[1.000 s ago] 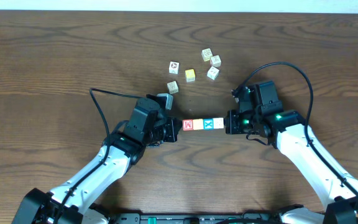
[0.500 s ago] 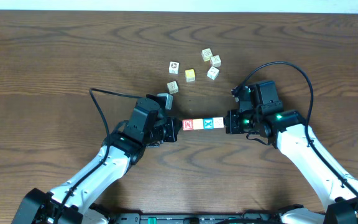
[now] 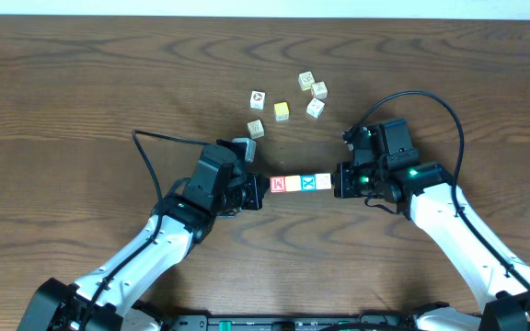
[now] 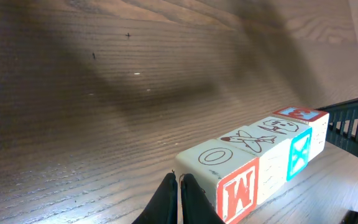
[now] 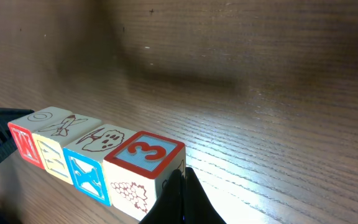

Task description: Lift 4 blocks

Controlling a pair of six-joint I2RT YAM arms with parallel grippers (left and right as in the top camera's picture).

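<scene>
Your four blocks are held end to end in one straight row above the desk [image 3: 81, 92], squarely between the two arms. From your left to your right the overhead view shows the red-faced block [image 3: 279, 184], the yellow-orange block [image 3: 293, 183], the blue X block [image 3: 308, 183] and the whitish block [image 3: 323, 182], each touching the next.

Your left fingers [image 4: 169, 202] are pressed together into a single tip with no gap between them. That tip sits right at the red-faced block's outer end, beside its white letter. Your right fingers [image 5: 180, 196] are likewise closed tight on nothing, and their tip meets the outer end of the whitish block, whose side face in the right wrist view carries a red 3 on blue. So the row is pinned lengthwise between two closed tips, and neither pair is clamped around a block.

The row is held up off the wood, not resting on it.

Farther back on the desk, well apart from the row, lie six loose cubes, among them a pale yellow cube [image 3: 282, 111].
</scene>
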